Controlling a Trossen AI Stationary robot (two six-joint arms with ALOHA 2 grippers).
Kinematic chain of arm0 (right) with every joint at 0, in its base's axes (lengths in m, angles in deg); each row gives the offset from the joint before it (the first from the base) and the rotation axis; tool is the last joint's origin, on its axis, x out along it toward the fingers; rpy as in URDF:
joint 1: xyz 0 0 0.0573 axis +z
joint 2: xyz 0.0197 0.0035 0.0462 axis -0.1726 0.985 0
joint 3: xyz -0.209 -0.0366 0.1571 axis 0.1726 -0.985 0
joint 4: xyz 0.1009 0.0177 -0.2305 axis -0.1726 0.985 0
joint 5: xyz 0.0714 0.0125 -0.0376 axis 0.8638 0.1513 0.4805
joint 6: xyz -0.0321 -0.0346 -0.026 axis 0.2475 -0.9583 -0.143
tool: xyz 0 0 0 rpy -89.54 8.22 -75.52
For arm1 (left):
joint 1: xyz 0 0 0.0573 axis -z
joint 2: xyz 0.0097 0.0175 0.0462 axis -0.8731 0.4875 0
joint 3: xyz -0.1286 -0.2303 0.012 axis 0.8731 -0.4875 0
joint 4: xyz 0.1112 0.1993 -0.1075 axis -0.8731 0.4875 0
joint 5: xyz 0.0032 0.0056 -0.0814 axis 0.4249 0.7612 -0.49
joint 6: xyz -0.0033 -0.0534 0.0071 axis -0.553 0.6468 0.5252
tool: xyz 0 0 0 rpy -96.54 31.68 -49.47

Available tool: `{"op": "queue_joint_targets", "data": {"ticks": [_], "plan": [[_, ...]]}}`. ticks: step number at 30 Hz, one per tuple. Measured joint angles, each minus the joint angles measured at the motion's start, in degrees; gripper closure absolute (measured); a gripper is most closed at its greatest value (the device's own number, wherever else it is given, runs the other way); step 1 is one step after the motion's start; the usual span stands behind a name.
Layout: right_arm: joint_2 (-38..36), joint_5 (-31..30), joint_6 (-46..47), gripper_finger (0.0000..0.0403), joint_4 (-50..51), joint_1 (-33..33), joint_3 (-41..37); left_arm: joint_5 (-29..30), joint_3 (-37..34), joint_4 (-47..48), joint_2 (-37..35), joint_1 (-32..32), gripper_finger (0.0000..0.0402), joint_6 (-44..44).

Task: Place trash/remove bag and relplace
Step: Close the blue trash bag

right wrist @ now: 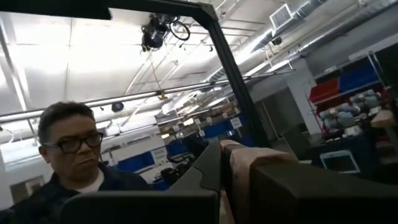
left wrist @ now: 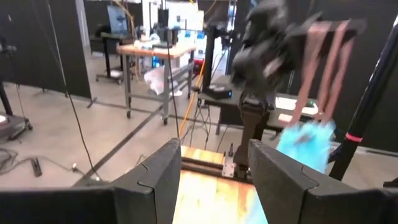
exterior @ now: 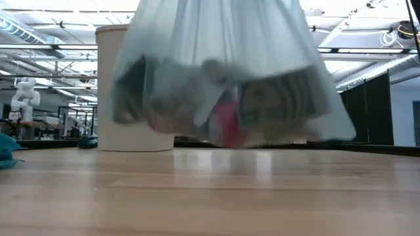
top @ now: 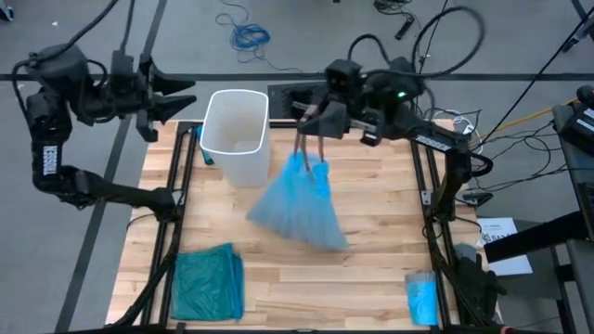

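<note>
The right gripper is pressed together on the reddish-brown drawstrings of the bag, holding it up beside the white bin, over the middle of the table. In the high view the bag is smeared with blur, so its edges are hard to trace. In the low view its top is cut off, and the trash inside shows only as dim brown, whitish and reddish shapes through the plastic. Whether the bag's bottom touches the wood cannot be told. The right wrist view shows only the bag's drawstring between the closed fingers, the ceiling and a person.

The left gripper hangs spread and empty off the table's far left corner, near the bin. A teal bag lies at the near left and a small blue packet at the near right.
</note>
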Motion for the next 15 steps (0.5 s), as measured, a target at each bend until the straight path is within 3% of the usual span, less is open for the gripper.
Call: {"op": "queue_joint_targets", "data": {"ticks": [4, 15], "plan": [[-0.5, -0.7, -5.8, 0.0403, 10.4, 0.7, 6.1, 0.0, -0.1, 0.6, 0.4, 0.0, 0.022, -0.3], [-7.4, -8.5, -18.4, 0.0403, 27.2, 0.3, 6.1, -0.4, -0.1, 2.1, 0.9, 0.0, 0.022, -0.9]]}}
